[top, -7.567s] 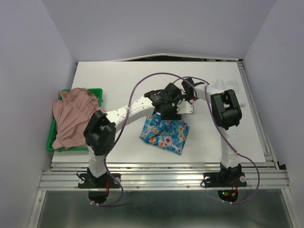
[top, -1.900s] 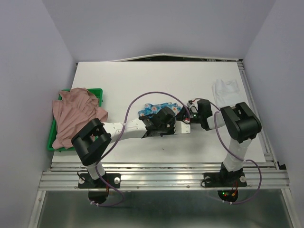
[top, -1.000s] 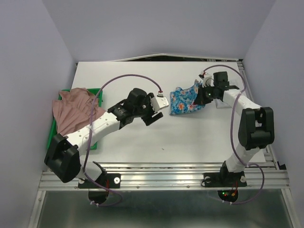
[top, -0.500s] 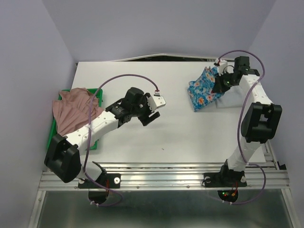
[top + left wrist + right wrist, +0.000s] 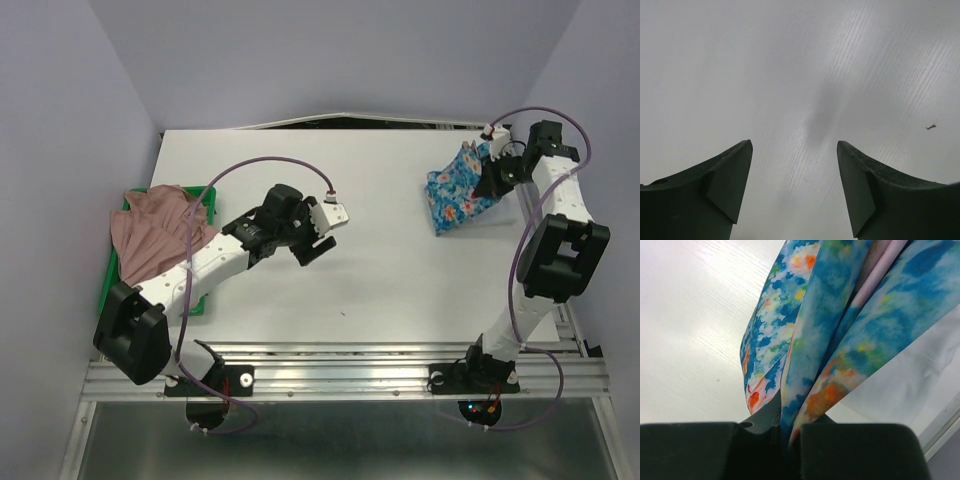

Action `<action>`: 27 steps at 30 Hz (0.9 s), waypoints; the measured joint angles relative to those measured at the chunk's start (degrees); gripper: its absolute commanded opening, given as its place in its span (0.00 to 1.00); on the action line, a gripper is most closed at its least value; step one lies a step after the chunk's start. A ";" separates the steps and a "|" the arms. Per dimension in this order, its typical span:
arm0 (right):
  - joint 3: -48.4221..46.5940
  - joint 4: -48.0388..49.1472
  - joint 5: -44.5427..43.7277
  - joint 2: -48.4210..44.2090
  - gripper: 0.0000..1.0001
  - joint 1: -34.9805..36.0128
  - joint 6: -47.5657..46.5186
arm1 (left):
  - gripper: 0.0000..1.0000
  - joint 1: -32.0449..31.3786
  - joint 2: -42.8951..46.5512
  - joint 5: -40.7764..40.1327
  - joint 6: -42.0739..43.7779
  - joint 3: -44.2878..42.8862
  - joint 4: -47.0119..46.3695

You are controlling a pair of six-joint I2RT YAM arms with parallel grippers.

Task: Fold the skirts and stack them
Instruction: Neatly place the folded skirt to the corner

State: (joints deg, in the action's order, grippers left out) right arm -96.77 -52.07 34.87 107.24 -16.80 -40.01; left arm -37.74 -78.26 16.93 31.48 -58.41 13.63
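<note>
In the overhead view, the right gripper (image 5: 489,181) sits in the upper right of the frame, its jaws pinched tight on the blue flowered skirt (image 5: 453,196). The bundled skirt hangs from the grip and trails down and to the left, its lower end on or just above the white table (image 5: 400,290); which of the two cannot be told. The right wrist view shows the same grip close up: the right gripper (image 5: 790,440) has its two dark fingers pressed together on a fold of the flowered cloth (image 5: 810,325), which spreads away toward the top of the frame with a pale pink band running through it. Under the cloth, at the right of that frame, lies the plain white skirt (image 5: 900,385), flat on the table near its edge.

The left gripper (image 5: 318,245) hovers over the middle of the table with its jaws wide and holding nothing. The left wrist view shows both dark fingers (image 5: 725,190) standing well apart above the bare tabletop.

At the left edge of the overhead view, the dusty-pink skirt (image 5: 150,245) is heaped in the green tray (image 5: 207,194), spilling over its near rim.
</note>
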 measured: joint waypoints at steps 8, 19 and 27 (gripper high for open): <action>-1.46 0.02 2.82 4.50 0.01 -3.30 -3.37 | 0.80 0.00 -0.50 -0.70 1.14 -0.57 1.68; -2.49 3.58 5.88 13.62 0.24 -7.76 -4.98 | 0.80 0.81 -0.55 -1.97 2.19 -0.57 4.76; -7.30 4.96 3.10 20.68 0.12 -8.04 0.90 | 0.80 1.16 -0.74 -2.23 2.36 -0.57 6.14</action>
State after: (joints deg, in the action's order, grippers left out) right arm -104.07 -47.11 37.98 127.92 -24.84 -39.11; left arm -36.58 -79.00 14.70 33.85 -58.98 19.77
